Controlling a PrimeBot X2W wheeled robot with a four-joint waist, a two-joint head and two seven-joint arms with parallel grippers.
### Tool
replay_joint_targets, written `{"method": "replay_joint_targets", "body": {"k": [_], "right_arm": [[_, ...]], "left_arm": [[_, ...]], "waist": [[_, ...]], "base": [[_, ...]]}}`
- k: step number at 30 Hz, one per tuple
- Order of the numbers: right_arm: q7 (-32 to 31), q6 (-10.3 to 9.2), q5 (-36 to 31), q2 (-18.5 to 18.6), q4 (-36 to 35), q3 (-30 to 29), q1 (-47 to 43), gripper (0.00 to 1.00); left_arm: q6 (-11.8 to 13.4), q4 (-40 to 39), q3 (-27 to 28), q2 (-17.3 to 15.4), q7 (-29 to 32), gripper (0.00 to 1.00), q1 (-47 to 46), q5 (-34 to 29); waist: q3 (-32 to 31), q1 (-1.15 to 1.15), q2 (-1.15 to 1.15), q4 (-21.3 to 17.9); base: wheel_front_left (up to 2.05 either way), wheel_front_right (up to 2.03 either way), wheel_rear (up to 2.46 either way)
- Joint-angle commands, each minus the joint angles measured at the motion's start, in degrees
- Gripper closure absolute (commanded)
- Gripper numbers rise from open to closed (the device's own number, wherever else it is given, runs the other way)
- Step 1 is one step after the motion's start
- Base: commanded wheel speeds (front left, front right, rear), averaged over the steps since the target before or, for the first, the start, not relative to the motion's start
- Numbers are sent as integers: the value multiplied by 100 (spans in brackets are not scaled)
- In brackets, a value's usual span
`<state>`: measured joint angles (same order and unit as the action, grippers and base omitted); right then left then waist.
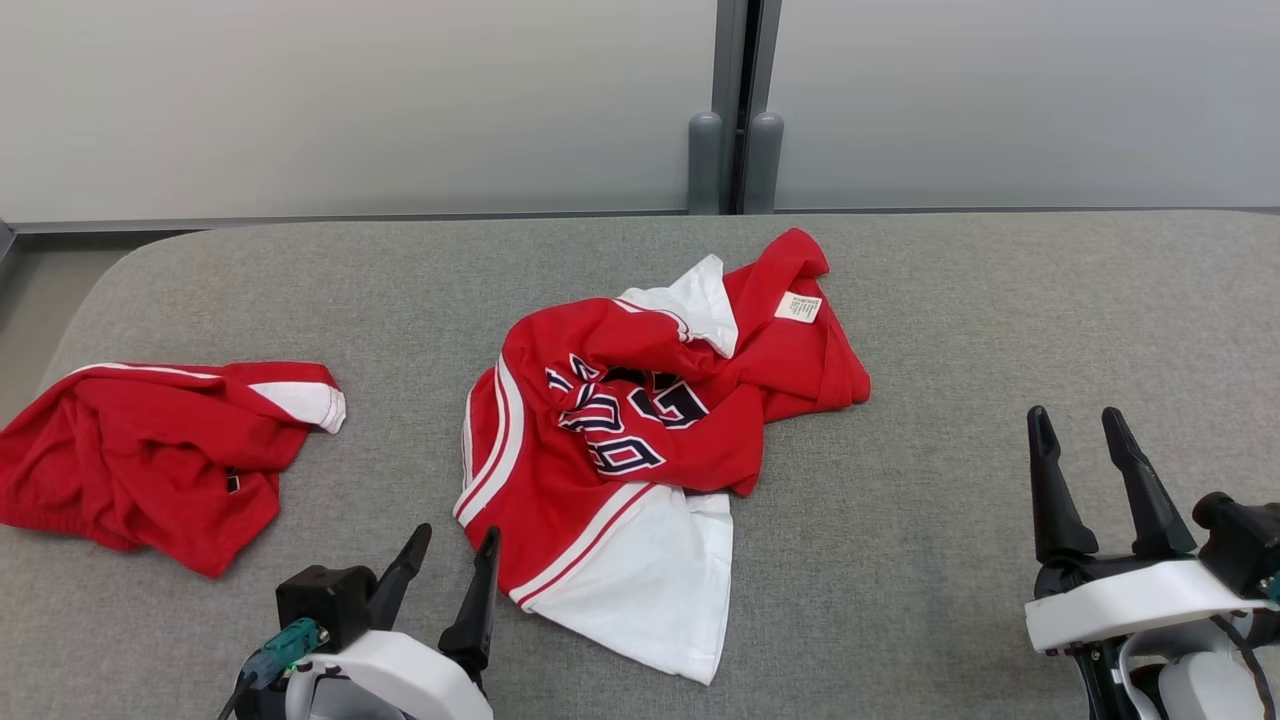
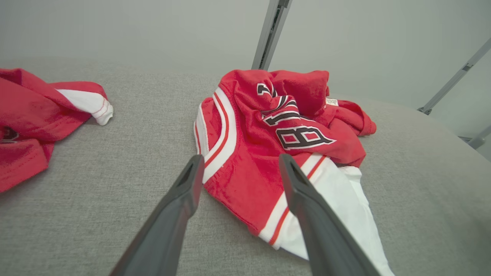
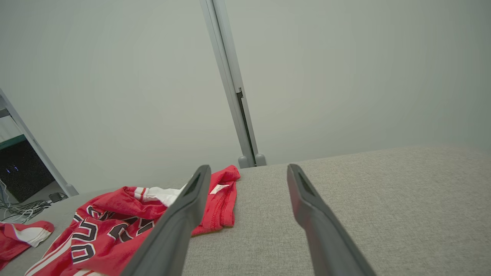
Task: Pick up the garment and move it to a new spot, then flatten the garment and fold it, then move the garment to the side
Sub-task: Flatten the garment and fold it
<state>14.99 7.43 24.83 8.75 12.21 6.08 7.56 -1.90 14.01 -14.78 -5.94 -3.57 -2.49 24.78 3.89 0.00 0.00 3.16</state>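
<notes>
on the grey fabric desk (image 1: 950,330) in the head view, crumpled red-and-white garment (image 1: 640,440) lies mid-desk. its long axis is diagonal: white panel end nearest the robot, red end with white label (image 1: 798,307) at far right. second red garment (image 1: 150,450) bunched at far left, well apart. grey wall post (image 1: 735,150) behind the desk. left gripper (image 1: 457,535) just beside the garment's near-left edge, jaws apart, holding nothing. right gripper (image 1: 1075,415) well off to the right over bare desk, jaws apart, empty.

left wrist view: left gripper (image 2: 241,159) points at the garment (image 2: 245,180). striped edge and white panel show between and past the spread jaws. whether the tips touch the cloth, cannot tell. second red garment (image 2: 30,115) at left.

right wrist view: right gripper (image 3: 248,168) over bare desk, garment (image 3: 115,214) to its left. cables (image 3: 23,209) on the floor at far left.
</notes>
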Motion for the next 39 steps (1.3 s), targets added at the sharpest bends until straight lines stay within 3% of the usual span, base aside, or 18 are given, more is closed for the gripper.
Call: {"method": "replay_joint_targets", "body": {"k": [1,9,15,23,24,25,26,27,34,39], "right_arm": [[26,11,-51,-9,-29,-37,-50,0],[27,11,-127,-32,-5,-99,27,0],[27,11,-101,-115,69,-70,83,0],[28,11,-113,-141,107,-91,180,0],[28,11,-118,-147,118,-95,195,0],[28,11,-120,-155,127,-102,211,0],[27,11,-124,-163,137,-107,225,0],[28,11,-131,-171,148,-114,233,0],[28,11,-168,-183,153,-145,237,0],[28,11,-167,-186,176,-154,165,0]], "left_arm": [[-40,-36,-22,1,147,0,65,111],[-170,-241,-311,27,1401,0,270,613],[10,-169,-361,197,2509,0,266,1490],[-139,113,-512,268,2661,0,-154,2120],[-157,169,-537,276,2637,11,-210,2195],[-164,234,-566,282,2619,39,-255,2268],[-173,306,-591,285,2586,58,-301,2308],[-196,365,-605,287,2517,100,-351,2339],[-414,579,-777,293,2231,100,-552,2590],[-448,148,-789,47,2206,100,-359,2531]], "waist": [[6,0,0,-17],[24,0,0,-63],[52,0,0,-148],[156,0,0,-313],[166,0,0,-321],[174,0,0,-325],[178,0,0,-326],[180,0,0,-323],[123,0,0,-172],[48,0,0,25]], "base": [[0,0,0],[0,0,0],[0,0,0],[0,0,0],[0,0,0],[0,0,0],[0,0,0],[0,0,0],[0,0,0],[0,0,0]]}}
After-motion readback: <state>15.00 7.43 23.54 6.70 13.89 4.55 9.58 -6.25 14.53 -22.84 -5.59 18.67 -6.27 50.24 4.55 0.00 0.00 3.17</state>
